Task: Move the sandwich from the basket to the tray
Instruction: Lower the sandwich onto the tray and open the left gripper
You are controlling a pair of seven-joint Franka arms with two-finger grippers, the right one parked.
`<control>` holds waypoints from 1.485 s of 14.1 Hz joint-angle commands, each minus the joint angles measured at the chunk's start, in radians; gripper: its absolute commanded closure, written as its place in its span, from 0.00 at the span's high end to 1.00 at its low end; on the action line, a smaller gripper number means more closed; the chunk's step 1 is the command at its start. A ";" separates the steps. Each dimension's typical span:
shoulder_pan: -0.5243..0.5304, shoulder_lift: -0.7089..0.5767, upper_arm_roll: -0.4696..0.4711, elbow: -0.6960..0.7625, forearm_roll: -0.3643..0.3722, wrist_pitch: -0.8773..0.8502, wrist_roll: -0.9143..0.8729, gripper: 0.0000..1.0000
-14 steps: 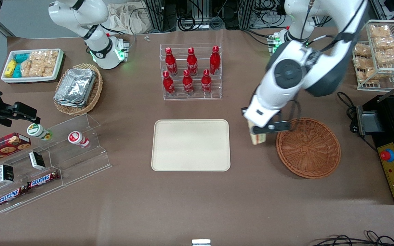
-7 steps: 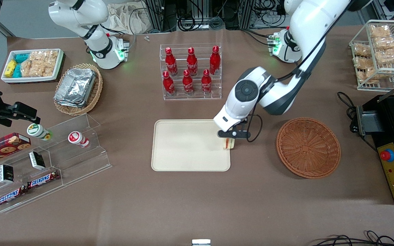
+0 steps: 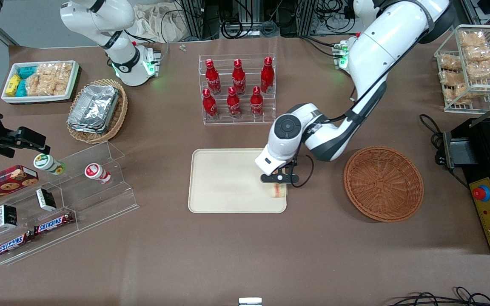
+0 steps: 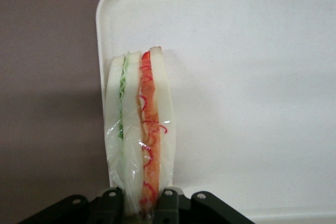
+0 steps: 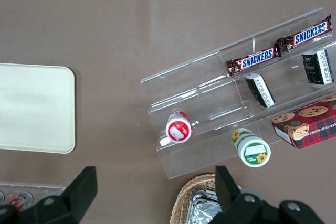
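Best lowered gently until the sandwich (image 4: 140, 135) meets the tray (image 3: 228, 182), then nudged a touch inward from the rim before letting go, since the wedge sits close to the tray edge nearest the basket (image 3: 383, 183). Worth releasing slowly so the wrapped slices do not tip or stick to the pads. Gripper (image 3: 279, 182) low over that edge of the tray, fingers (image 4: 169, 203) narrowly parted and pinching the sandwich by its end, wedge hanging just above or barely at the tray surface. Basket left without contents, separate from the tray.
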 commanded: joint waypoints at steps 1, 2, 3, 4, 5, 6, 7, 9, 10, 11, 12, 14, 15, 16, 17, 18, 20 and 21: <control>-0.016 0.025 0.011 0.063 0.024 -0.008 -0.031 0.00; -0.018 0.030 0.011 0.076 0.021 -0.008 -0.031 0.00; -0.018 0.043 0.011 0.077 0.026 -0.006 -0.033 0.00; -0.021 0.048 0.011 0.077 0.029 -0.005 -0.035 0.00; -0.025 0.059 0.011 0.081 0.026 -0.003 -0.035 0.00; -0.025 0.071 0.011 0.101 0.026 -0.003 -0.036 0.00; -0.025 0.086 0.011 0.122 0.026 -0.005 -0.036 0.00; -0.028 0.103 0.011 0.139 0.026 -0.005 -0.038 0.38; -0.028 0.105 0.011 0.142 0.027 -0.005 -0.036 0.76; -0.028 0.105 0.011 0.144 0.027 -0.005 -0.036 0.99; -0.027 0.100 0.011 0.153 0.027 -0.011 -0.036 0.99; -0.024 0.087 0.009 0.165 0.029 -0.072 -0.036 0.99; -0.024 0.068 0.009 0.190 0.026 -0.122 -0.038 1.00; -0.022 0.042 0.008 0.210 0.021 -0.193 -0.038 1.00; -0.018 0.010 0.008 0.233 0.013 -0.274 -0.036 1.00; -0.012 -0.031 0.005 0.244 0.010 -0.346 -0.028 1.00; 0.036 -0.117 0.003 0.242 -0.046 -0.397 -0.024 1.00; 0.066 -0.162 0.003 0.236 -0.092 -0.400 -0.019 1.00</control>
